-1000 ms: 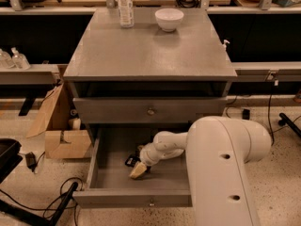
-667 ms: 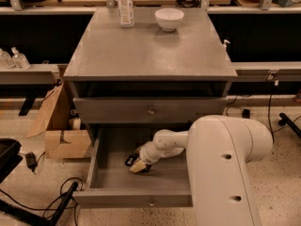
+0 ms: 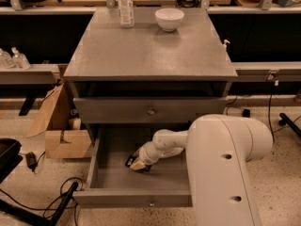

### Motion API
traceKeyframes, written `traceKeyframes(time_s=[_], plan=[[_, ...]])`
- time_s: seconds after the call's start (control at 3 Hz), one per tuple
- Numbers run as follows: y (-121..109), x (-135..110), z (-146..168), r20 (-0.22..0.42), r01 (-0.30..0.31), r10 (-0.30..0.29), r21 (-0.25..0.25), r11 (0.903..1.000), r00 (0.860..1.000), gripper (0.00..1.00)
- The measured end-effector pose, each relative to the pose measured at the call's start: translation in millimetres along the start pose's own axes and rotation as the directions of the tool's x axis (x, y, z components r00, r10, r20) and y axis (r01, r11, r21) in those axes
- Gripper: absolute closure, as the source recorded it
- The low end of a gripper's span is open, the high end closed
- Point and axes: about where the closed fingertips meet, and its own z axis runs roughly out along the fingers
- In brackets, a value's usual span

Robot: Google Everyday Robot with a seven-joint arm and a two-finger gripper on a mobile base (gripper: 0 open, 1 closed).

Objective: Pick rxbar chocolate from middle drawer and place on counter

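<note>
One hand (image 3: 138, 164) is being held low inside the one open drawer (image 3: 94, 167), near the middle of its floor, at the end of one white arm (image 3: 225, 164) that is being reached in from 4 o'clock. One dark bar (image 3: 130, 160) is being shown on the drawer floor right at the tip of the hand, on its 10 o'clock side, and is being partly hidden by it. The hand is closed on the bar.

The drawer is being shown pulled out toward 6 o'clock, with one small knob (image 3: 151, 202) on its low front panel. Above it, at 12 o'clock, one shut drawer front (image 3: 113, 112) is being shown with a second knob (image 3: 151, 111), so two knobs are being counted in all.

Two things are being carried by the grey bench (image 3: 141, 51): one clear bottle (image 3: 125, 6) standing upright at its 11 o'clock corner and one white bowl (image 3: 169, 19) at 1 o'clock, the two being kept apart. The rest of the bench is being shown well above the bar.

At 9 o'clock of the drawer, one cardboard box (image 3: 66, 142) is being shown on the floor. At 10 o'clock of the frame, two small bottles (image 3: 19, 59) are being shown side by side on a low ledge.
</note>
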Motion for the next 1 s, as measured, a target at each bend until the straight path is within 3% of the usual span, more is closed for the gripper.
traceKeyframes(time_s=[0.33,0.67,1.0], plan=[[14,-3,-22,0.037,-0.003,0.003,0.004,1.0,0.999,1.0],[86,-54,-129,0.192,0.095,-0.086,-0.037,0.9948,0.978,1.0],[103,-81,-221,0.285,0.113,-0.104,-0.016,0.9934,0.953,1.0]])
